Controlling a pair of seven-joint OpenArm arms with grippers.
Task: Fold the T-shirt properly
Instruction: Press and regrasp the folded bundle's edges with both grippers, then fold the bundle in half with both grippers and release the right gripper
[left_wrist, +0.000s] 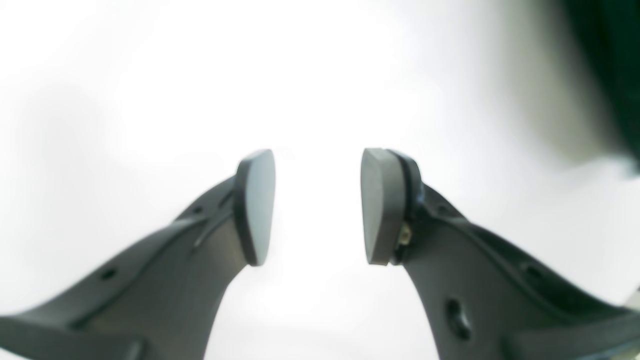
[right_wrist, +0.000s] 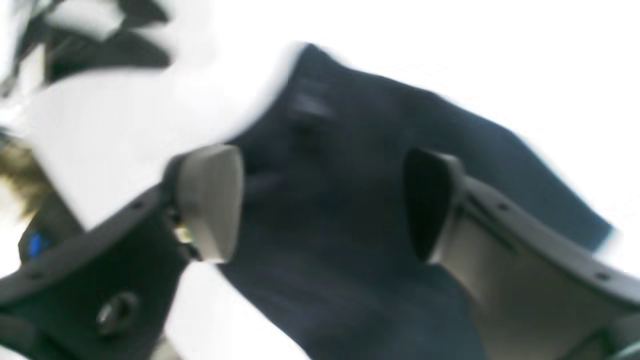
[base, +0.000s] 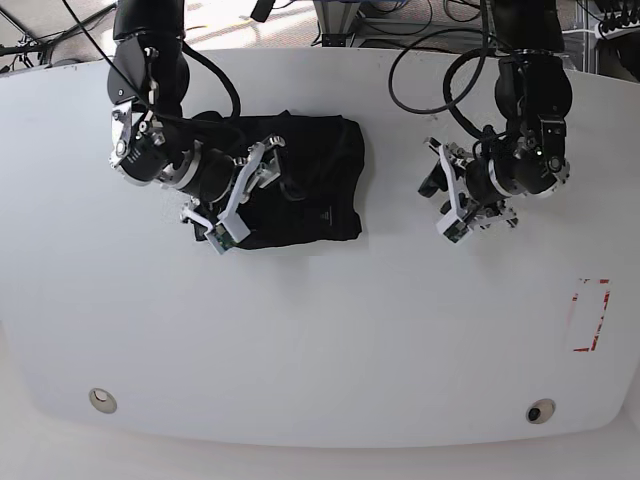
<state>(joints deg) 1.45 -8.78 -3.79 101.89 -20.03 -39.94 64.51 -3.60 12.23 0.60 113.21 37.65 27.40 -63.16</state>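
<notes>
The black T-shirt (base: 310, 180) lies folded into a compact bundle on the white table (base: 320, 330), left of centre. My right gripper (base: 243, 195) is open and hovers over the bundle's left part. In the right wrist view its jaws (right_wrist: 322, 200) stand wide apart with the dark T-shirt (right_wrist: 350, 175) below them, holding nothing. My left gripper (base: 443, 190) is open and empty over bare table, to the right of the shirt and apart from it. In the left wrist view it (left_wrist: 317, 205) shows only white table between the pads, with a blurred dark edge (left_wrist: 612, 75) at the upper right.
A red-outlined rectangle (base: 590, 315) is marked on the table at the right. Two small round fittings (base: 100, 400) (base: 540, 412) sit near the front edge. Cables and stands crowd the back edge (base: 400, 20).
</notes>
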